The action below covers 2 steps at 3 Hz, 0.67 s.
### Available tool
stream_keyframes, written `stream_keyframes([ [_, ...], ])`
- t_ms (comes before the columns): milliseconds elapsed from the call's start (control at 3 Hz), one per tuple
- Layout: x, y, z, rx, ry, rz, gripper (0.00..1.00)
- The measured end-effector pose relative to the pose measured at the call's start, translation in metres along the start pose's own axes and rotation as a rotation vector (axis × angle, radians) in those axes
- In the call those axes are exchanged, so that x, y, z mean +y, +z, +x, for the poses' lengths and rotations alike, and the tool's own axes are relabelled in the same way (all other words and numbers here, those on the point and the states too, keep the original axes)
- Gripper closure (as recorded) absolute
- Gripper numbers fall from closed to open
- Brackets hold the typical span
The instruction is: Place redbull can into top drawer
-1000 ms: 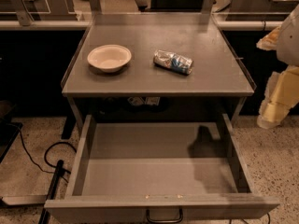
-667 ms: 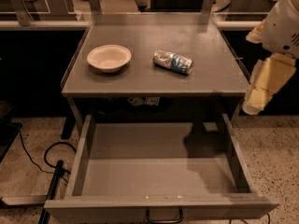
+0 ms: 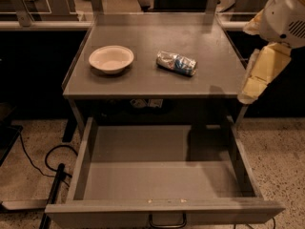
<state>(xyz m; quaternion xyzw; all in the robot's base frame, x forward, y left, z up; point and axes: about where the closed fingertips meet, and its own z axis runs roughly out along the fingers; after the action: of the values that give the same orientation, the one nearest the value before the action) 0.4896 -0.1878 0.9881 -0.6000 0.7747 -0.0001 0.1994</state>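
Observation:
The redbull can [image 3: 177, 63], silver with blue patches, lies on its side on the grey tabletop [image 3: 152, 35], right of centre. The top drawer [image 3: 86, 151] is pulled fully open below the tabletop; its inside holds nothing, and its dark loop handle [image 3: 167, 221] shows at the bottom edge. My gripper [image 3: 251, 90], cream coloured, hangs from the white arm [image 3: 286, 18] at the right edge of the tabletop. It is to the right of the can, a little above the table's right corner, and not touching the can.
A cream round bowl [image 3: 111, 58] sits on the left part of the tabletop. A black cable [image 3: 35, 163] and a dark bar [image 3: 53, 194] lie on the speckled floor left of the drawer. Other tables and rails stand behind.
My arm and gripper have moved left, from beside the table's right side to over its right edge, closer to the can. The can, bowl and drawer have not moved.

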Motion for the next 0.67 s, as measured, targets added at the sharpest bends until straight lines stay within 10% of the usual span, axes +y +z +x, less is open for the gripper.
stream_keyframes([
  [667,-0.042,0.034,-0.021,0.043,0.082,0.065,0.00],
])
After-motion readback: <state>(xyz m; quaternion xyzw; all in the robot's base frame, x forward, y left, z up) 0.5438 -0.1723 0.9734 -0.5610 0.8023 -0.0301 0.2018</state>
